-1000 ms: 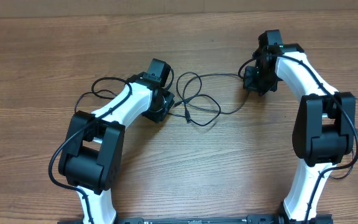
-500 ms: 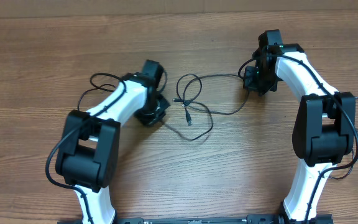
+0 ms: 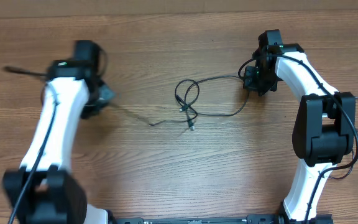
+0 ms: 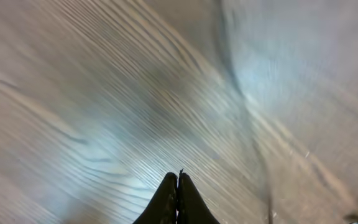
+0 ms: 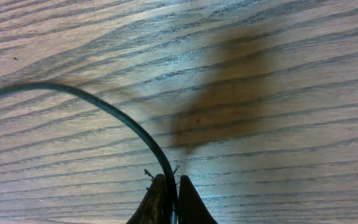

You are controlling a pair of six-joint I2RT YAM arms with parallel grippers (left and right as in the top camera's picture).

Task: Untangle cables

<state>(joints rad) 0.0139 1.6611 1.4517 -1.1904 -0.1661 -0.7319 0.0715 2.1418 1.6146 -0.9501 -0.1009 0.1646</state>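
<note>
Drawing the cables (image 3: 186,107) apart looks the step in hand: tangle lying mid bench (image 3: 166,180), right claw (image 5: 169,186) pinching one strand, left claw (image 4: 178,182) closed with a faint strand trailing toward it; next, spread steadily so the loop slips free

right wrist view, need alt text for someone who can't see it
The right gripper, at the bottom centre, is shut on a thin black cable that arcs up and away to the left edge of the picture. Beneath it is a wood-grain table, with a soft dark shadow right of centre.
</note>
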